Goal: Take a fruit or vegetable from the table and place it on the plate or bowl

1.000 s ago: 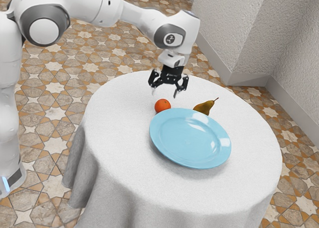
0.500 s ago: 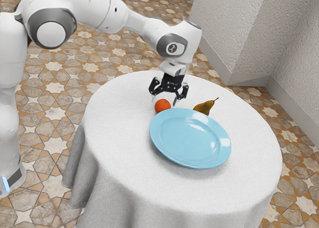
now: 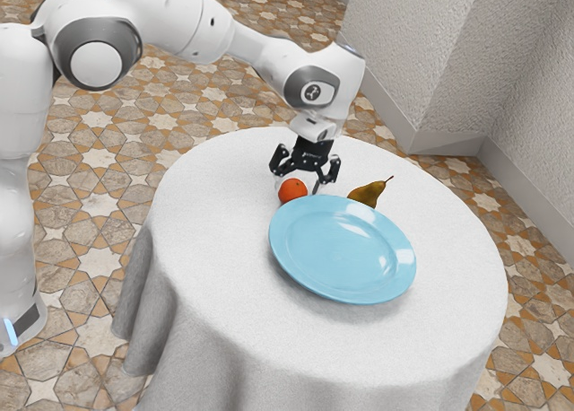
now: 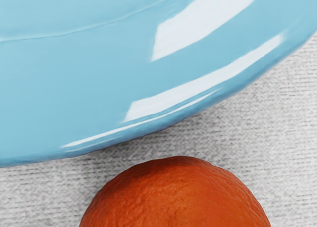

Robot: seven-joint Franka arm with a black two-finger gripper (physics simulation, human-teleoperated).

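Observation:
A small orange (image 3: 291, 190) lies on the white tablecloth, just off the far rim of a light-blue plate (image 3: 343, 249). My black gripper (image 3: 300, 188) is open and has come down around the orange, one finger on each side of it. The wrist view looks straight down on the orange (image 4: 176, 195) right under my hand, with the plate's glossy rim (image 4: 148, 78) close beside it. A brown pear (image 3: 369, 192) lies on its side to the exterior view's right of the orange, near the plate's far edge.
The round table (image 3: 206, 276) is draped in a white cloth that hangs over its edges. Walls stand behind it at the exterior view's right. Bare cloth lies in front of and to the left of the plate.
My hand has come lower, from above the orange down to its level, so the open fingers now flank it. Orange, pear and plate have stayed put.

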